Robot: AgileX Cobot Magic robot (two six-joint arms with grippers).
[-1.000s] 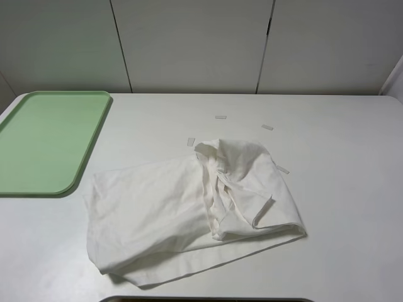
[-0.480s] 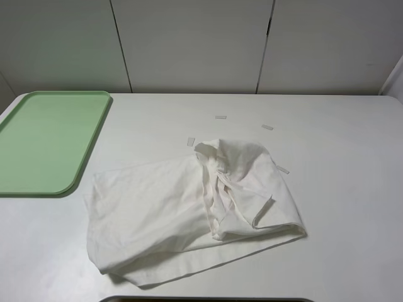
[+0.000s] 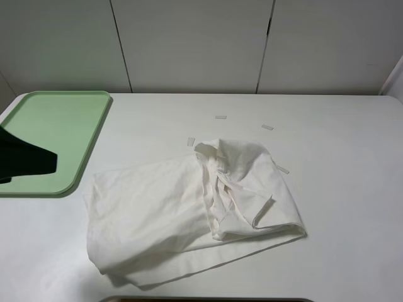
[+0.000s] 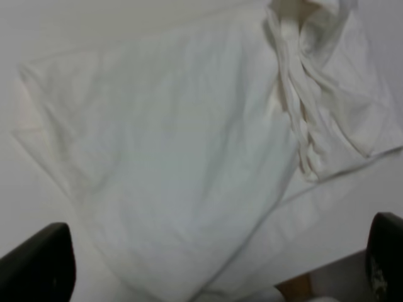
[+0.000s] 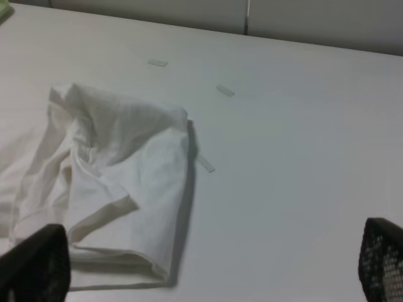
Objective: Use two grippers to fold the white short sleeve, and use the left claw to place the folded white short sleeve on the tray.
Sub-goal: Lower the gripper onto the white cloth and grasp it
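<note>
1. My left claw [image 4: 212,267] stands wide open with nothing in it. In the high view, my left arm [image 3: 25,160] shows black over the tray's [image 3: 56,123] near edge.
2. My right claw [image 5: 208,267] is just as wide and just as empty. The high view does not show it, so I cannot place it against the tray.
3. The shirt [image 3: 189,207] lies on the worktop [image 3: 340,189] just off the tray's near right corner, apart from it. It is fairly flat on the side nearer the tray and bunched on the far side.
4. Risk: the bunched side stacks several thin layers. If I pinch only the top one, the rest probably stays behind and the fold goes crooked.
5. Risk: if my claws do not lift evenly, the loose cloth could sag and undo the fold.
6. Risk: one tape strip [image 3: 282,170] sits at the shirt's edge farthest from the tray and could get dragged along.
7. Risk: my arm hangs high now, but could knock the tray when it comes down. A shirt folded too wide would spill over the rim.
8. Count: one shirt, one tray, two claws, four tape strips.
</note>
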